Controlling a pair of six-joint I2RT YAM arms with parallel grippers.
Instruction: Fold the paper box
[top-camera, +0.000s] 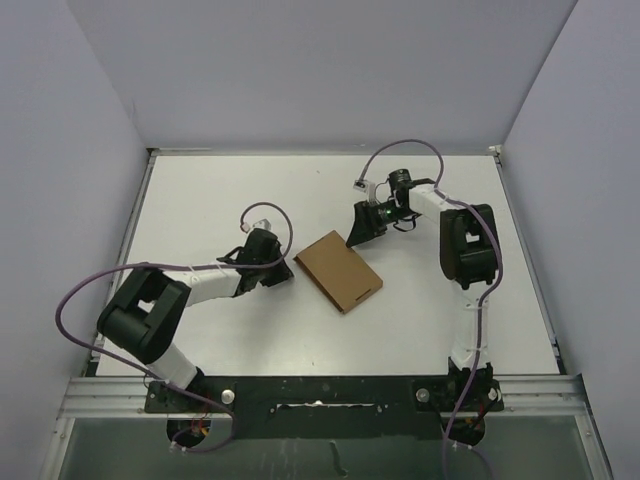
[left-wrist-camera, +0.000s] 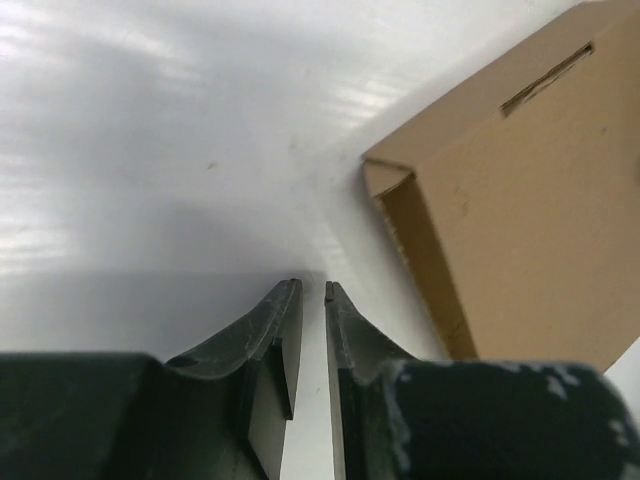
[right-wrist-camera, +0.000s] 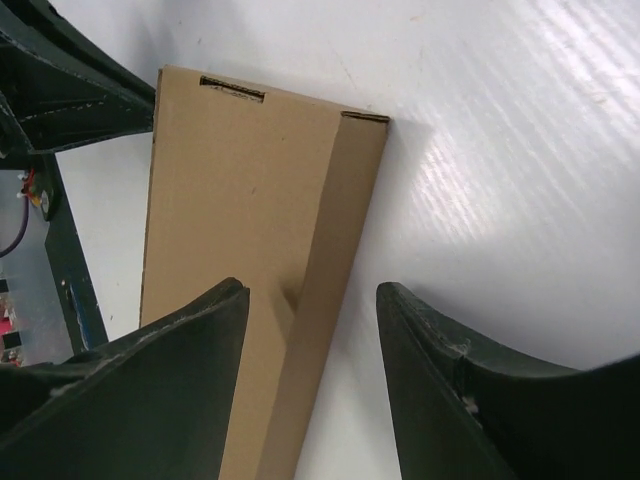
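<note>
The paper box (top-camera: 338, 270) lies flat on the white table (top-camera: 220, 200), a closed brown cardboard rectangle turned at an angle between the two arms. My left gripper (top-camera: 288, 270) rests just left of the box's near-left corner. In the left wrist view the box (left-wrist-camera: 530, 200) shows a side wall and a slot, and the left gripper (left-wrist-camera: 312, 285) is all but shut, with only a thin slit and bare table between its fingers. My right gripper (top-camera: 352, 240) sits at the box's far corner. In the right wrist view it (right-wrist-camera: 312, 290) stands open astride the long edge of the box (right-wrist-camera: 230, 180), holding nothing.
Grey walls (top-camera: 320, 70) enclose the table on three sides. A metal rail (top-camera: 320, 385) with both arm bases runs along the near edge. The left arm (right-wrist-camera: 60, 80) shows at the upper left of the right wrist view, just past the box.
</note>
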